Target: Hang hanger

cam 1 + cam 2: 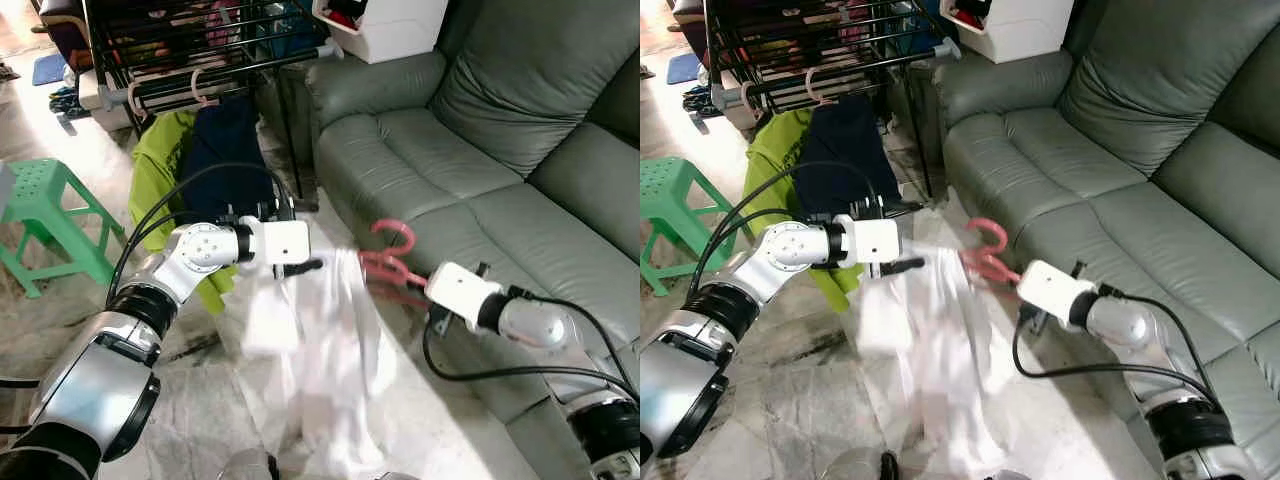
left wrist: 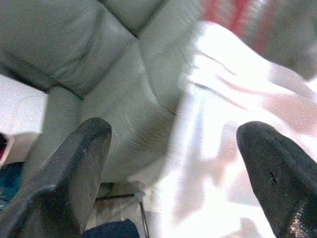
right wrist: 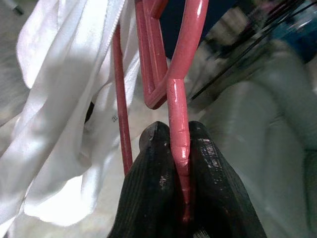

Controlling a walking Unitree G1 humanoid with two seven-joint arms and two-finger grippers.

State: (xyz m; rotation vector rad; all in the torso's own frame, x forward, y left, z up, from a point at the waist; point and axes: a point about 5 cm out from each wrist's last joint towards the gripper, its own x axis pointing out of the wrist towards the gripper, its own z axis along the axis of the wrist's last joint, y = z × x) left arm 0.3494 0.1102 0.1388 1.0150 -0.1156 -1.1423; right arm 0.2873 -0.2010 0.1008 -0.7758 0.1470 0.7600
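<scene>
Pink hanger [image 3: 178,74] pinched between right gripper [image 3: 179,144] fingers.

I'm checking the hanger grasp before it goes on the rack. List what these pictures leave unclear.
- Right end effector: fingers hidden behind its white housing in the eye views.
- Pink hanger: one arm is buried in the white garment.
- Left end effector: open; contact with the garment is lost in blur.
- Drying rack: its top is cut off by the frame edge.
</scene>
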